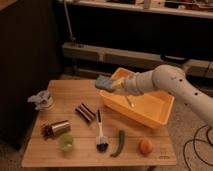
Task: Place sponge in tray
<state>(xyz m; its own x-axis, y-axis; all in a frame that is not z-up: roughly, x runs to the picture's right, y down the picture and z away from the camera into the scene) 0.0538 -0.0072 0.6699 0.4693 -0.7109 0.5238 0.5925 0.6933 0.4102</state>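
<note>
Pinching sponge [103,82], long axis sideways, fingers [115,86] hover over tray [150,119] rim.

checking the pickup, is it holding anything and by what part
The sponge, gripped at one end by the gripper, jaws shut, over the edge of the tray.

The large yellow-orange rectangular plastic tray [125,114] has smooth, faintly glossy walls. The small blue-grey rectangular sponge [104,82] looks soft and matt. The gripper [112,85], above the tray's left corner, pinches it between its fingers. The robot's arm [170,82] wears a smooth off-white shell with a dull sheen. The light wooden table [70,92] is matt. The crumpled pale grey-white cloth [41,100] looks limp and dull, while the metal can [61,127] lying on its side gleams.
</note>
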